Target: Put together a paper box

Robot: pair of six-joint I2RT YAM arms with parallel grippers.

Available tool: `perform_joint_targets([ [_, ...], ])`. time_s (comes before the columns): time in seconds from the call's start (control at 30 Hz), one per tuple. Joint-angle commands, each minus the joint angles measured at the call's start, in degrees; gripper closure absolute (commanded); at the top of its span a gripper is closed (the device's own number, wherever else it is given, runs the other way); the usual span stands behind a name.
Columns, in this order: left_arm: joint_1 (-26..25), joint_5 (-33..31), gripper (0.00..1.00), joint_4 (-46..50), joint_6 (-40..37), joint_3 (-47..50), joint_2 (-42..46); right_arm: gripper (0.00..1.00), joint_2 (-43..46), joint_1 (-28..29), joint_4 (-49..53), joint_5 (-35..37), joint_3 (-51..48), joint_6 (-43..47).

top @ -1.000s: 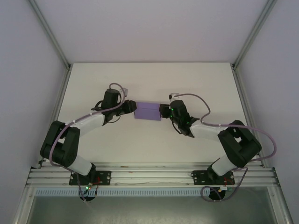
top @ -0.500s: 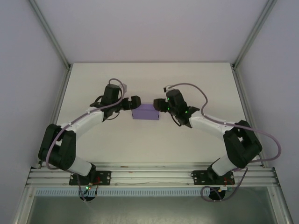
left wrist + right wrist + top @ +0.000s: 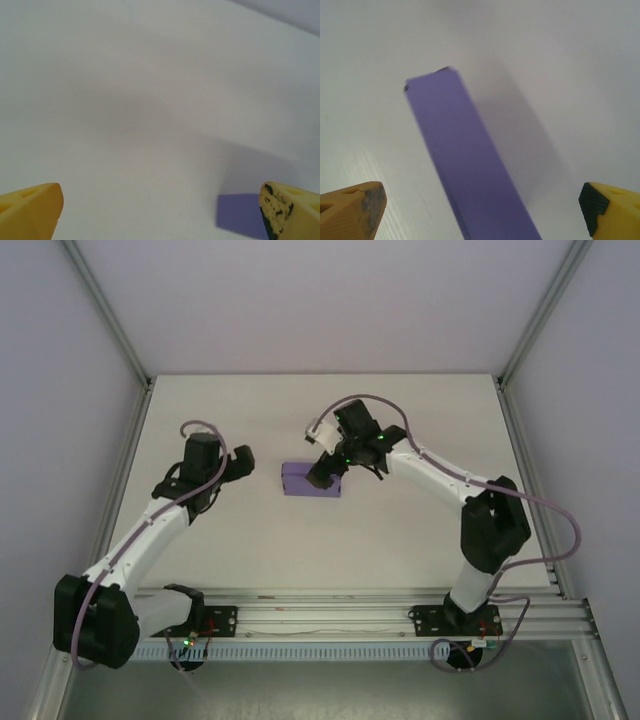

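Observation:
The paper box (image 3: 308, 481) is a small closed purple rectangular box lying flat on the white table (image 3: 400, 530), near the middle. My left gripper (image 3: 242, 462) hangs open a short way to its left, apart from it; in the left wrist view the box's corner (image 3: 239, 214) shows beside the right fingertip (image 3: 287, 207). My right gripper (image 3: 324, 471) is over the box's right end, open. In the right wrist view the box (image 3: 465, 160) runs as a long purple strip between the spread yellow fingertips (image 3: 352, 210), touching neither.
Aluminium rails (image 3: 130, 420) and pale walls enclose the table on the left, right and back. The arms' mounting rail (image 3: 320, 615) runs along the near edge.
Both grippers have opened and let go of the box. The left arm has drawn back to the left; the right arm has swung round behind and above the box.

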State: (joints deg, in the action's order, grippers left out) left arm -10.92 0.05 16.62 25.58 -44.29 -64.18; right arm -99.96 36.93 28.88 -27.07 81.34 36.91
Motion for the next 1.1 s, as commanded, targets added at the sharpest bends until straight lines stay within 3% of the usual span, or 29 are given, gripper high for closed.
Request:
perform_joint_targets([
  [0.0,0.6,-3.6,0.00,2.8,2.1,2.7,2.6,0.00,-3.0,1.8,9.6,0.5,3.1,14.2],
  [0.2,0.8,-3.1,0.00,3.3,2.2,3.0,2.9,0.00,-10.6,2.6,7.7,9.9,9.3,15.8],
  [0.33,0.8,-3.8,0.00,4.1,2.5,2.8,2.5,0.00,-14.8,2.8,11.1,11.8,13.3,19.2],
  [0.47,0.9,-3.3,0.00,3.6,2.5,3.2,2.7,0.13,-20.1,3.1,17.5,14.9,18.4,21.0],
  [0.57,0.8,-3.9,0.00,4.0,2.3,3.3,3.0,0.29,-21.2,3.7,18.5,17.6,19.1,20.5],
  [0.77,0.8,-5.3,0.00,5.1,2.1,3.6,4.2,0.36,-19.1,5.6,6.1,28.0,11.4,19.1],
  [0.87,0.8,-5.2,0.00,5.2,2.1,3.8,4.9,0.53,-18.5,6.2,-0.6,33.9,7.6,19.4],
  [1.07,0.8,-4.4,0.00,4.6,2.5,4.2,6.0,0.56,-15.5,6.8,-10.7,41.1,2.2,20.8],
])
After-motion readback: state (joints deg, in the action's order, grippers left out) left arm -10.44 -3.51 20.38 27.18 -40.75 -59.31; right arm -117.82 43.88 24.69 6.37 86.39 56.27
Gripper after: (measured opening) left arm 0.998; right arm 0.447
